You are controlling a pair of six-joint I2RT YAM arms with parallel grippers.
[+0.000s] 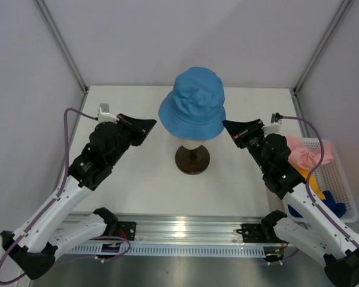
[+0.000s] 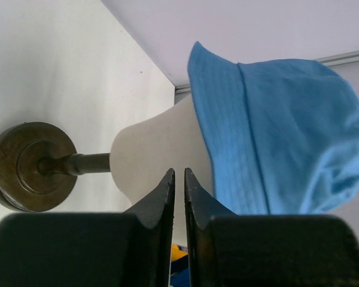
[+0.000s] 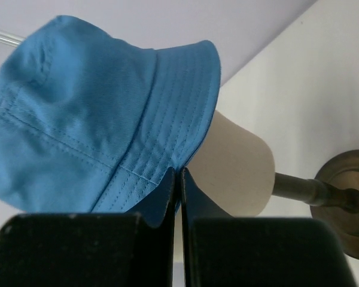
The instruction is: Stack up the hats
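Hat (image 1: 194,98): light blue, soft crown, stitched brim, set on cream form (image 2: 149,158).
Left fingers (image 2: 158,200): nearly together, empty.
Right fingers (image 3: 161,203): together, at brim.

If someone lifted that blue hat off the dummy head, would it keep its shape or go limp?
Probably limp: the light blue hat shows dents and creases in its crown, like soft cloth. The stitched brim looks a little firmer, though still bendy. It likely weighs little, since the head form on its thin stem holds it up.
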